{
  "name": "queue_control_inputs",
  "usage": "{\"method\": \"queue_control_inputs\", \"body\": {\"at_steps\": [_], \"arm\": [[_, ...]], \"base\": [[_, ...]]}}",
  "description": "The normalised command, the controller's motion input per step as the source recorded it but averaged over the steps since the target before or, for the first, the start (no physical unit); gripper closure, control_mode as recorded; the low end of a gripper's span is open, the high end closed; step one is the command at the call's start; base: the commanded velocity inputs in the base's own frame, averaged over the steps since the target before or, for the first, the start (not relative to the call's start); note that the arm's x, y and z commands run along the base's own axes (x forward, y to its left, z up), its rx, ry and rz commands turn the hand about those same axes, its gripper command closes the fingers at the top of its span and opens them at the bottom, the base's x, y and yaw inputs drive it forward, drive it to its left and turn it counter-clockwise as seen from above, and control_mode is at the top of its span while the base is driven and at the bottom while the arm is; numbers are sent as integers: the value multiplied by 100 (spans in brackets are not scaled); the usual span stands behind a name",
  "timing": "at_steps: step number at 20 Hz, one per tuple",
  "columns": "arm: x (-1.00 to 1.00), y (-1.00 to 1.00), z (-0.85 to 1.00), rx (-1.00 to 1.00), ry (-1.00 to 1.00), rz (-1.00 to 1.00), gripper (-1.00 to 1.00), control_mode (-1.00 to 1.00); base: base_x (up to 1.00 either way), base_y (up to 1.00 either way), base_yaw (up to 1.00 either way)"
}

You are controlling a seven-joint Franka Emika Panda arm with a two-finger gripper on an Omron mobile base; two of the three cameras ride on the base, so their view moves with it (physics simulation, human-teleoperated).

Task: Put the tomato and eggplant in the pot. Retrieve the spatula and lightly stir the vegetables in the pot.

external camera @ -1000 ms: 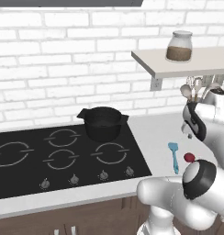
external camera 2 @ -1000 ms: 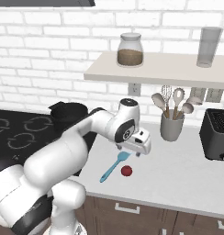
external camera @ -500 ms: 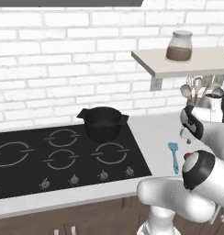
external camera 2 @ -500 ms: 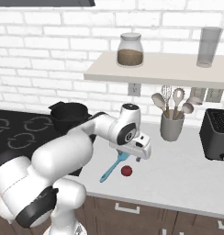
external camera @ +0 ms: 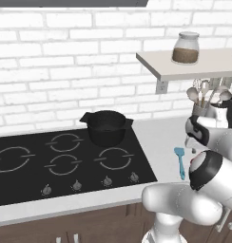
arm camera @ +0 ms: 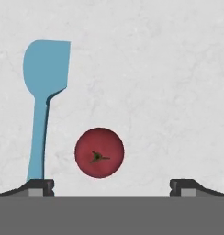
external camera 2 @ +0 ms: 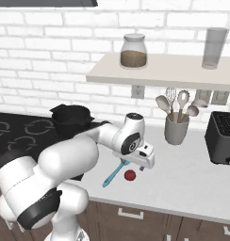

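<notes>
Hand view: gripper (arm camera: 112,186) spread wide, empty, above tomato (arm camera: 99,152), stem up. Spatula (arm camera: 42,102) lies beside it, blade pointing away, handle toward fingers.

Matt red tomato (arm camera: 99,153), smooth light-blue spatula (arm camera: 44,87), speckled pale counter (arm camera: 155,69)

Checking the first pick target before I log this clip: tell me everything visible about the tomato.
The tomato is a small, round, deep-red ball with a dark green stem scar facing up toward the hand camera. It looks smooth, matte and whole. It sits on the pale counter, right of the spatula handle with a gap between them. The open gripper hangs above it, touching nothing; the tomato lies between the fingertips, nearer the spatula-side one.
</notes>
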Motion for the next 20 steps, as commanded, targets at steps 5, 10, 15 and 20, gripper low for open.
{"method": "queue_control_inputs", "body": {"at_steps": [5,10,15,20], "arm": [[0,0,-15,0,0,0,-100,-100],[0,0,-19,0,0,0,-100,-100],[0,0,-23,0,0,0,-100,-100],[0,0,-25,0,0,0,-100,-100]], "base": [[0,0,0],[0,0,0],[0,0,0],[0,0,0]]}}
